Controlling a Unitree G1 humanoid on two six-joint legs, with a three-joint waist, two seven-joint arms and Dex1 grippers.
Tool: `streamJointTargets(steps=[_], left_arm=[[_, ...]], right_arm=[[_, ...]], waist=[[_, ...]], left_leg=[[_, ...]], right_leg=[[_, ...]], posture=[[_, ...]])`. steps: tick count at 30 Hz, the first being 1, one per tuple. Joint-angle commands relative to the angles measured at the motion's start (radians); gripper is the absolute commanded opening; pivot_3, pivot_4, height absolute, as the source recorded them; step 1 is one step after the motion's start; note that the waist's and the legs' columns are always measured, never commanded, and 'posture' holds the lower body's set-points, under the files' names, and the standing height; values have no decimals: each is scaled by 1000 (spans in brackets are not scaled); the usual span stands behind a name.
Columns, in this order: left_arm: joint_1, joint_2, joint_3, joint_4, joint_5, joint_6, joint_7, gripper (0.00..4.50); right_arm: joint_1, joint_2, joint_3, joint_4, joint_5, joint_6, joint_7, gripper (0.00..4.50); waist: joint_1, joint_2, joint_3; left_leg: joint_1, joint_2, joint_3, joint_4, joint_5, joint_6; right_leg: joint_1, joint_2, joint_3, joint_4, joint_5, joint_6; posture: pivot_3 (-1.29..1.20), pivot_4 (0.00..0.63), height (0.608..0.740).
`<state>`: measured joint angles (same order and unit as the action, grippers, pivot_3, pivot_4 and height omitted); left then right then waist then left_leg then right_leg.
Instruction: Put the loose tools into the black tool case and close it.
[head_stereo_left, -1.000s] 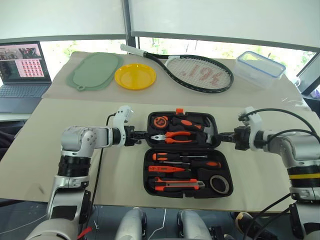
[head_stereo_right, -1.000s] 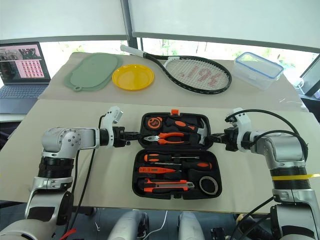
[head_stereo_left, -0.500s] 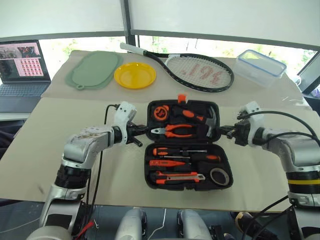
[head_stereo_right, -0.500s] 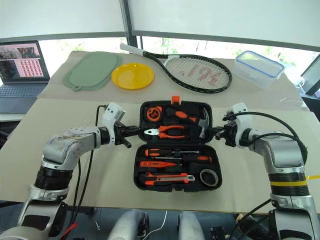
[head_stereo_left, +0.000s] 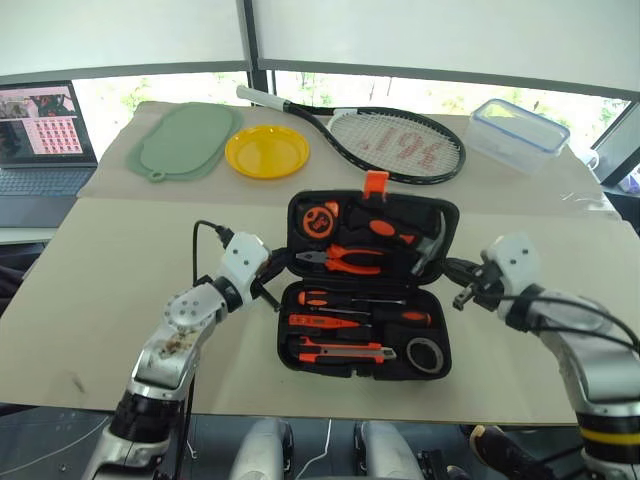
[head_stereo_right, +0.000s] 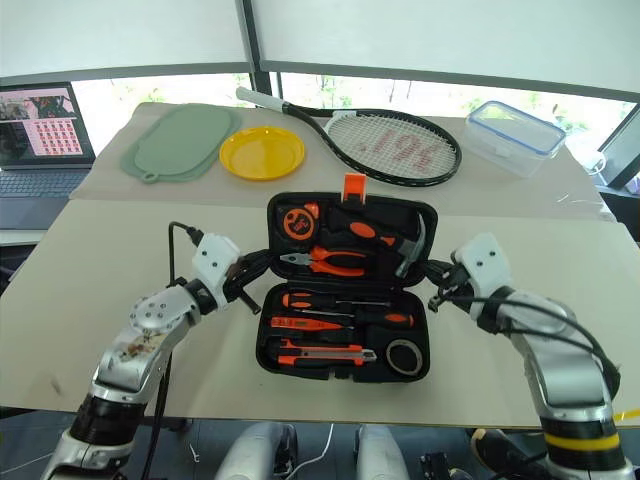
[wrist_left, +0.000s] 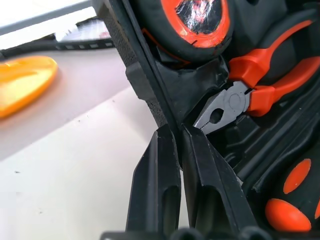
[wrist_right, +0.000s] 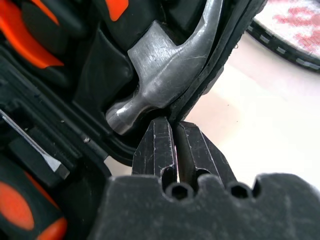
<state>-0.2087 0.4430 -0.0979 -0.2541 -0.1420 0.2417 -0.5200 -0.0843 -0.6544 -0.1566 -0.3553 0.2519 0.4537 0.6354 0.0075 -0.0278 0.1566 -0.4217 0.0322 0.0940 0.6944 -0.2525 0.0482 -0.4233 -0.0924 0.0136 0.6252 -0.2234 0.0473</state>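
Lid of black tool case (head_stereo_left: 372, 222) risen since earlier | we pinch its edges: left gripper (wrist_left: 175, 145), right gripper (wrist_right: 175, 131) | tape measure (head_stereo_left: 428, 354) in plain view

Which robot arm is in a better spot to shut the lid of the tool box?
Neither alone, probably. The left pincer is shut on the left edge of the black plastic tool case's raised lid, the right pincer on its right edge, so both together look best placed.
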Motion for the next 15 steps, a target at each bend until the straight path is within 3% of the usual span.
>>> streamJointTargets(steps=[1,2,10,12,15], left_arm=[[54,4,41,-51,47,-90,43,0],[69,-1,58,-57,44,-88,58,0],[218,-12,192,-206,-11,-12,121,2850],[266,-9,238,-256,-36,34,127,3514],[275,-16,269,-270,-123,171,119,4500]], right_arm=[[80,17,11,-41,-78,-173,-27,72],[102,26,10,-38,-96,-228,-35,72],[299,30,-91,-96,-107,-448,-17,2723],[348,24,-149,-137,-57,-417,-1,3381],[319,29,-196,-177,120,-166,-30,4420]], waist=[[0,0,0],[0,0,0],[-7,0,0],[-5,0,0],[-2,0,0]], left_leg=[[0,0,0,0,0,0],[1,0,0,0,0,0],[2,1,0,0,0,0],[2,1,0,0,0,0],[4,2,0,1,0,0]], right_leg=[[0,0,0,0,0,0],[1,0,0,0,0,0],[1,0,0,1,0,0],[1,-1,0,1,-1,0],[3,-1,0,2,-1,0]], posture=[[0,150,738],[0,150,738],[0,150,738],[0,150,738],[0,150,738]])
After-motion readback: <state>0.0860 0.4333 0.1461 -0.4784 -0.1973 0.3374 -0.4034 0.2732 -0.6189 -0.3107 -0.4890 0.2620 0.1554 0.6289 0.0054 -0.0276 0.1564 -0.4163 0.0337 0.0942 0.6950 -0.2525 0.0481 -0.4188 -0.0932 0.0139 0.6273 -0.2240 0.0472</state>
